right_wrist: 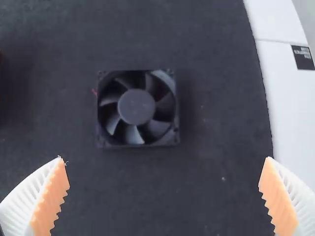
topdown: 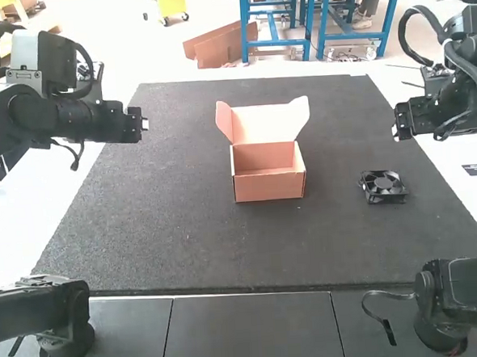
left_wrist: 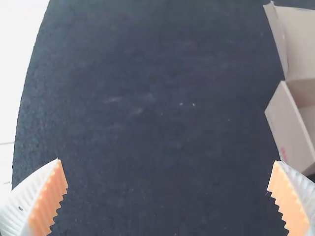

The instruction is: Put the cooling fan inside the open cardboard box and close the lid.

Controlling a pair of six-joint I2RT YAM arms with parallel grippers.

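Note:
A small cardboard box (topdown: pixel 268 170) stands open in the middle of the dark mat (topdown: pixel 167 207), its lid flap upright at the back. A black square cooling fan (topdown: pixel 383 187) lies flat on the mat to the box's right. In the right wrist view the fan (right_wrist: pixel 137 108) lies ahead of my right gripper (right_wrist: pixel 162 196), whose white ribbed fingers (right_wrist: pixel 49 194) stand wide open above the mat. My left gripper (left_wrist: pixel 165 201) is open too, over bare mat left of the box (left_wrist: pixel 295 118). In the high view both grippers hover, the left (topdown: pixel 135 122) and the right (topdown: pixel 402 122).
The mat ends in white table surface (topdown: pixel 14 216) on both sides. A small black label (topdown: pixel 474 169) lies on the white surface to the right of the mat. The arm bases (topdown: pixel 45 320) stand at the near corners.

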